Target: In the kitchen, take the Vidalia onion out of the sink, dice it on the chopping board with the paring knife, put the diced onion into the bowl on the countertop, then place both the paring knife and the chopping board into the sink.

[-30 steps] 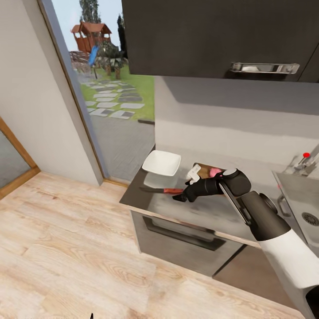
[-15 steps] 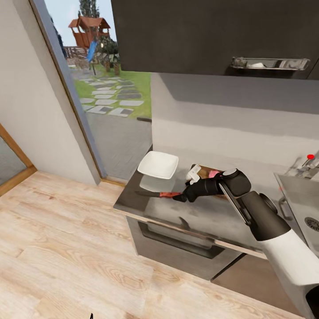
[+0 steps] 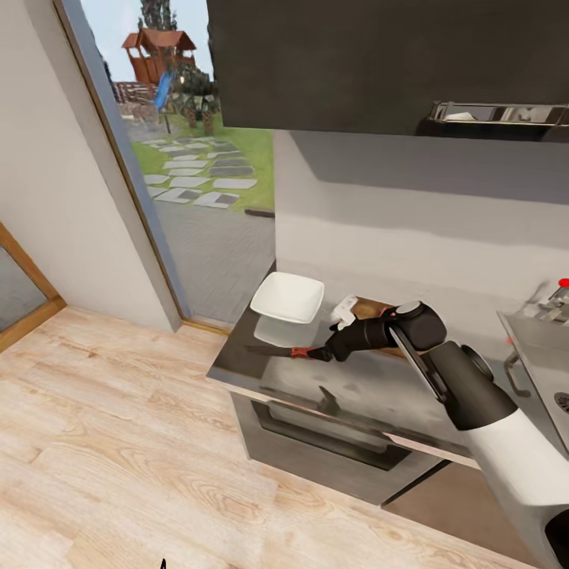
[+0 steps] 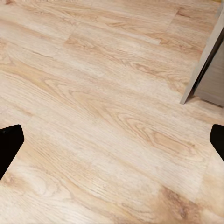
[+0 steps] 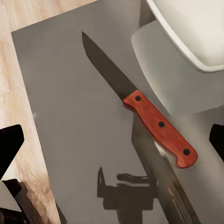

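Note:
The paring knife [image 3: 278, 350] [image 5: 140, 109], red-orange handle and dark blade, lies flat on the grey countertop [image 3: 356, 379] just in front of the white bowl [image 3: 288, 298] [image 5: 191, 28]. My right gripper [image 3: 320, 353] [image 5: 113, 142] hovers open at the handle end, its fingers spread wide on either side of the knife and not touching it. A brown strip of the chopping board [image 3: 370, 305] shows behind my right forearm. The onion is hidden. The sink [image 3: 545, 340] sits at the far right. Over the wood floor, my left gripper [image 4: 112, 142] is open and holds nothing.
Dark wall cabinets [image 3: 379, 63] hang above the counter. An oven front [image 3: 332, 431] sits below it. The counter's left end [image 3: 229, 356] is close to the knife tip, with a tall window [image 3: 197, 158] and light wood floor [image 3: 118, 442] beyond. The tap's red knob [image 3: 564, 283] is by the sink.
The whole view shifted a little as the camera moved. My right gripper has settled closer over the knife's handle. The knife and the bowl have stayed put.

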`<state>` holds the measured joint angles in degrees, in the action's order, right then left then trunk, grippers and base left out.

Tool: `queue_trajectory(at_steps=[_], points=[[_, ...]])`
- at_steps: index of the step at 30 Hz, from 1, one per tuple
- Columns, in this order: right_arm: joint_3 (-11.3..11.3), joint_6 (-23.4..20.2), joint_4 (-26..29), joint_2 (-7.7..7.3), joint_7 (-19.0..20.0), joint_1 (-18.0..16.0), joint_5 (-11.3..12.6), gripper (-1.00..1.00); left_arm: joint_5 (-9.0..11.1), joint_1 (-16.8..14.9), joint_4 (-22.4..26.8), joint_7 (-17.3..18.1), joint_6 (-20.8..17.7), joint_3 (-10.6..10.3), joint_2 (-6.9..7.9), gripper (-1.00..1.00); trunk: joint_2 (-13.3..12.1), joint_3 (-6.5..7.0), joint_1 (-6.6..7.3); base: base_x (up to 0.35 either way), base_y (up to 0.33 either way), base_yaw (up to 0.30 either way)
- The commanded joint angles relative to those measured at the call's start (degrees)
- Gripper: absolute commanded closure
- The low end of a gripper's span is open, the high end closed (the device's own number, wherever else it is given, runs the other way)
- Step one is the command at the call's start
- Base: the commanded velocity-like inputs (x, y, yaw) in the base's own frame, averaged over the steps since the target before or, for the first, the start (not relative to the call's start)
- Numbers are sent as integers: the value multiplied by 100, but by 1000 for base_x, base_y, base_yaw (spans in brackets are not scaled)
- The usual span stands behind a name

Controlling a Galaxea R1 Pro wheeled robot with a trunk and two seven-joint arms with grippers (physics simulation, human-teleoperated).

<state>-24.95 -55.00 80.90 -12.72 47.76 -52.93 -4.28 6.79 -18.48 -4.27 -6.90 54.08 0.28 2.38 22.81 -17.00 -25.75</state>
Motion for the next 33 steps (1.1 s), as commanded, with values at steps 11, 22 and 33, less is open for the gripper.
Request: queue_trajectory(at_steps=[11,22,33], points=[[-135,-11,-3,-3,40,-7,-47,-100,15,-8,-21,4,29,-1,0,-100,11,-10,-3,2,1,0],[-141,-11,-27,-3,39,-7,-47,-100,15,-9,-21,4,23,-1,0,-100,11,-10,-3,86,-89,0],[-149,-11,-39,-3,33,-7,-47,-100,15,-7,-21,4,23,-1,0,-100,11,-10,-3,10,-4,0]])
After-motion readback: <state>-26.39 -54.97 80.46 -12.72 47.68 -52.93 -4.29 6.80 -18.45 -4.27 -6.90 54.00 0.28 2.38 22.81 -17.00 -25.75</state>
